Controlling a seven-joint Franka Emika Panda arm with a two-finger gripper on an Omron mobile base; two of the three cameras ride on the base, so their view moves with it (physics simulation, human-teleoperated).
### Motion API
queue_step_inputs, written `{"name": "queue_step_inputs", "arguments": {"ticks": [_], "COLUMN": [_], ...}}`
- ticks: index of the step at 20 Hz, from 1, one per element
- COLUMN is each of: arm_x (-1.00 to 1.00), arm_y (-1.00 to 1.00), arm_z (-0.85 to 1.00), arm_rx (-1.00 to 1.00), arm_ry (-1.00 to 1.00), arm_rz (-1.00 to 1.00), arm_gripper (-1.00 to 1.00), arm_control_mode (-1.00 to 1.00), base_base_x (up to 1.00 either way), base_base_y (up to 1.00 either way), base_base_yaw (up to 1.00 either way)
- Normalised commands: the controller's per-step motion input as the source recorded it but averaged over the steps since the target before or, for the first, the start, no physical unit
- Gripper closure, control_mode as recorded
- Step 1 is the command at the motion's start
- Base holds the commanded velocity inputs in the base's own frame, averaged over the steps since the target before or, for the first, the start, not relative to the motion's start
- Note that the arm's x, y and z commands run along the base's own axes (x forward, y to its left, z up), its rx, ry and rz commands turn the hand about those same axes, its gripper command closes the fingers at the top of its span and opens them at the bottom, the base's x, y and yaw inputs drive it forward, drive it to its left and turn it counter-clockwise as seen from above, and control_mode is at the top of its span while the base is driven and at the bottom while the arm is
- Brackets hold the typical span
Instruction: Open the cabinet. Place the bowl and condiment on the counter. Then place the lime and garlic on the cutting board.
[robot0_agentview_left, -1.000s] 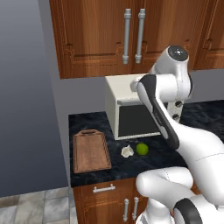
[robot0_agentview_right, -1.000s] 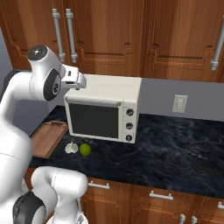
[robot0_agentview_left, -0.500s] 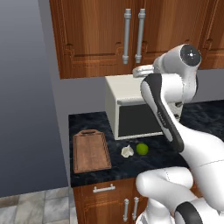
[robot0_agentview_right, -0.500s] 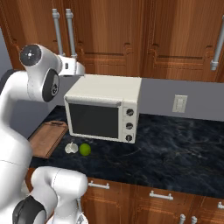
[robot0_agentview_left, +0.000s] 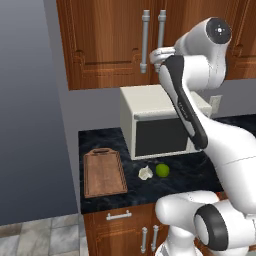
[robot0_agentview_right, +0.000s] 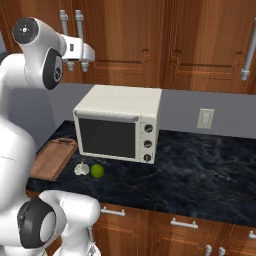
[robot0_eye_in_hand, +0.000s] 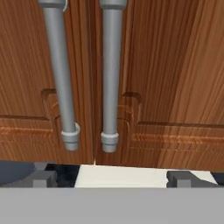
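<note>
The cabinet (robot0_agentview_left: 125, 42) was shut, both doors flush, and it served as the reference for everything else. The gripper (robot0_eye_in_hand: 111, 177) was raised to the lower ends of its two bar handles (robot0_eye_in_hand: 109, 74), which hung side by side at the seam between the doors. Its jaws stood spread wide and held nothing, the finger tips (robot0_eye_in_hand: 41, 178) apart on either side of the pair; that spread suited closing on one bar, most likely the right-hand one, which sat nearer the middle of the hand view. Whether the tips had reached the plane of the bars was hard to judge from these angles.

Directly below the cabinet sat a white microwave (robot0_agentview_right: 120, 127) on the counter (robot0_agentview_right: 200, 170). The lime (robot0_agentview_left: 162, 170) and the garlic (robot0_agentview_left: 145, 173) lay just beside each other on the stone in front of the microwave, beneath the cabinet's doors. The cutting board (robot0_agentview_left: 104, 172) lay flat below the cabinet's left door, near the pair but apart from them, bare and ready to take them. The bowl and condiment were presumably behind the closed doors, so opening came first.
</note>
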Motion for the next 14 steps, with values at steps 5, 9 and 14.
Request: {"name": "queue_step_inputs", "arguments": {"ticks": [5,9,14], "arm_x": [0.44,0.69,0.8], "arm_y": [0.02,0.0,0.0], "arm_z": [-0.05,0.0,0.0], "arm_rx": [-0.03,0.0,0.0], "arm_ry": [-0.16,-0.05,0.0], "arm_rz": [0.0,0.0,0.0], "arm_gripper": [-1.0,-1.0,-1.0], "arm_control_mode": [-1.0,-1.0,-1.0], "base_base_x": [0.0,0.0,0.0], "base_base_y": [0.0,0.0,0.0], "base_base_yaw": [0.0,0.0,0.0]}}
